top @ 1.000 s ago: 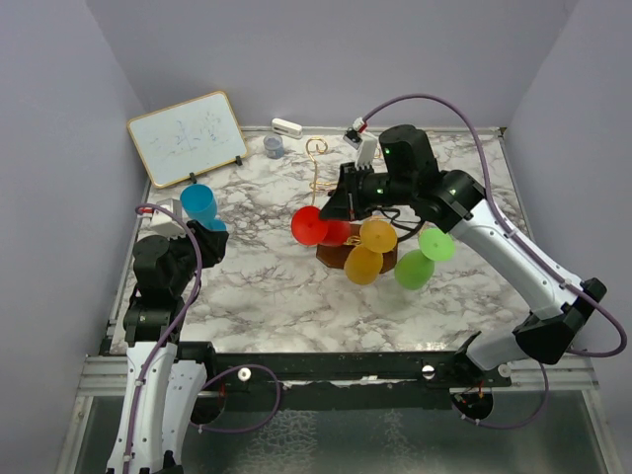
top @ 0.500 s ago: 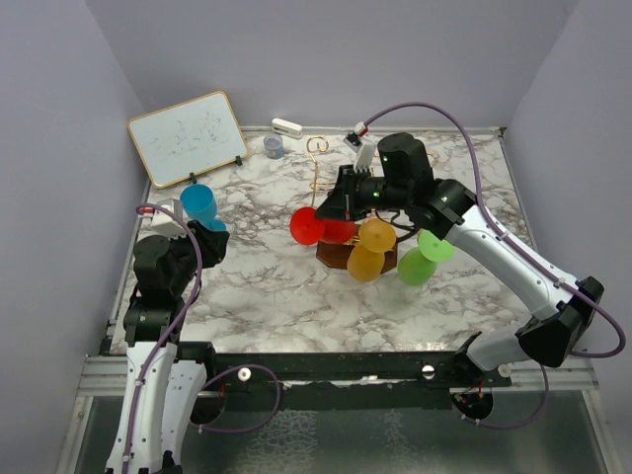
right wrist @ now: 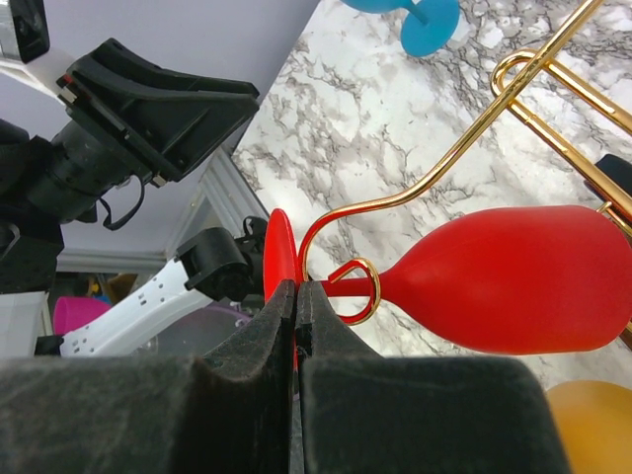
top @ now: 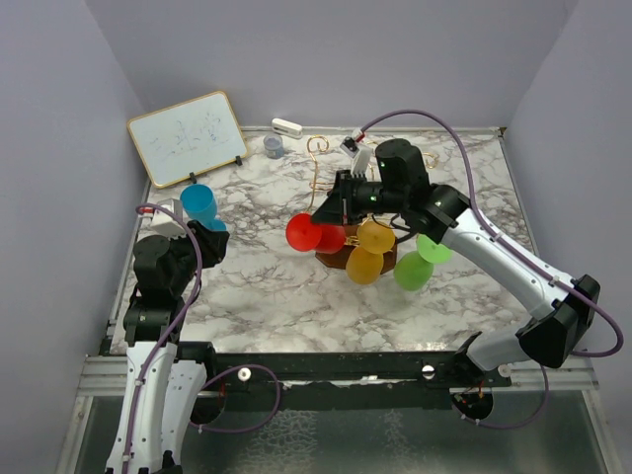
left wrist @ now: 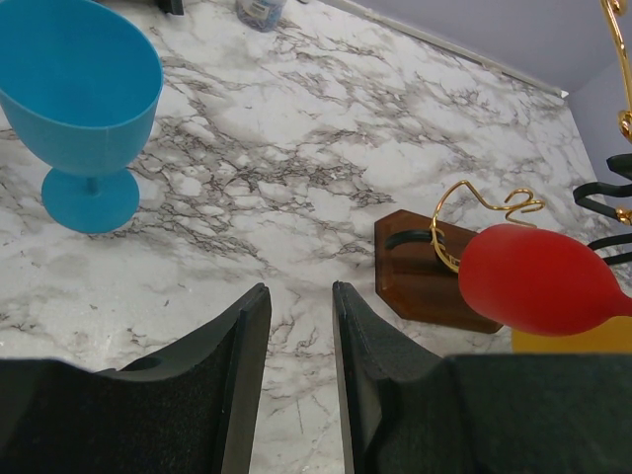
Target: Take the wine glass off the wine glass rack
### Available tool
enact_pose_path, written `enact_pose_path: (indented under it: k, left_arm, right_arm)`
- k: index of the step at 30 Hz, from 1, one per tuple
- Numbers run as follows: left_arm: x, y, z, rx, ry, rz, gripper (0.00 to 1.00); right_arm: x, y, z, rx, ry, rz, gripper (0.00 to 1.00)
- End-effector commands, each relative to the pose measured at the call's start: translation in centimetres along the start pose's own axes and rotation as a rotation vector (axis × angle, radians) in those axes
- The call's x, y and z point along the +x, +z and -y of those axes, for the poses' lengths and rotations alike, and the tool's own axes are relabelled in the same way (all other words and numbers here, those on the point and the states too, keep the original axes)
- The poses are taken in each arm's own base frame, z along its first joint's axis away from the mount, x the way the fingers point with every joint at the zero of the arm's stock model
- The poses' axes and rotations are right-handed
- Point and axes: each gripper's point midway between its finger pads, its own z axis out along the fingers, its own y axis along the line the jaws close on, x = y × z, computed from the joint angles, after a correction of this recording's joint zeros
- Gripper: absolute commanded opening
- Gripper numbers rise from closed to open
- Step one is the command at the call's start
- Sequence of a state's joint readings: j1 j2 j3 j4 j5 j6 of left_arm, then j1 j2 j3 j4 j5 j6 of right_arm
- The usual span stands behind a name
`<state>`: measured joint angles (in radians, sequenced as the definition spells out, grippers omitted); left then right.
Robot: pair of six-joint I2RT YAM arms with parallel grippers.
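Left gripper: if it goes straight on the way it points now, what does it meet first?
Nothing near. The left gripper points over bare marble table, between the blue wine glass on its left and the wine glass rack on its right. The table itself probably comes first; depth is unclear.

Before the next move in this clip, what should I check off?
1. Grip: the right gripper is shut on the stem of the red glass: ok.
2. Stem out of the hook on the rack: not ok, the gold curl rings it.
3. Other arm: the left gripper is open, empty and away from the rack: ok.
4. The blue glass is upright, off to the side: ok.
5. The yellow glasses are clear of the red one: cannot tell.
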<state>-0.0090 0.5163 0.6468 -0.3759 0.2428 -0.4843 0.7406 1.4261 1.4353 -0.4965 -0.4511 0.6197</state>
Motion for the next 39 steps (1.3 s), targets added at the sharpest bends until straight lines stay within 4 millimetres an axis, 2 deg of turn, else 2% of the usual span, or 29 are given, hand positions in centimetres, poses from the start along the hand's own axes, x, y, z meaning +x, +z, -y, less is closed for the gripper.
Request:
enact_pose_path:
  k: [1, 11, 19, 30, 36, 39]
  left_arm:
    - [0.1, 0.2, 0.0, -0.002, -0.007, -0.001, 0.35]
    - [0.1, 0.2, 0.0, -0.001, -0.008, -0.005, 0.35]
    - [0.1, 0.3, 0.0, 0.0, -0.007, -0.004, 0.35]
    - [0.1, 0.3, -0.1, -0.003, -0.009, -0.005, 0.35]
    - [0.1, 0.3, -0.2, -0.007, -0.012, -0.006, 0.35]
    - [0.2, 0.4, -0.2, -0.007, -0.012, -0.008, 0.35]
  right_arm:
    - [-0.3, -0.6, -1.8, -0.083, -0.031, 0.016, 0.01]
    - [-0.6, -0.1, -2.3, -0.123, -0.026, 0.027, 0.01]
    - [-2.5, 0.8, -1.7, -0.076, -0.044, 0.08, 0.01]
    - [-5.5, 1.5, -2.6, -0.092, -0.109, 0.156, 0.01]
    - [-6.6, 1.5, -3.3, -0.104, -0.144, 0.171, 0.01]
    - [-7.0, 1.5, -3.1, -0.079, -0.142, 0.181, 0.01]
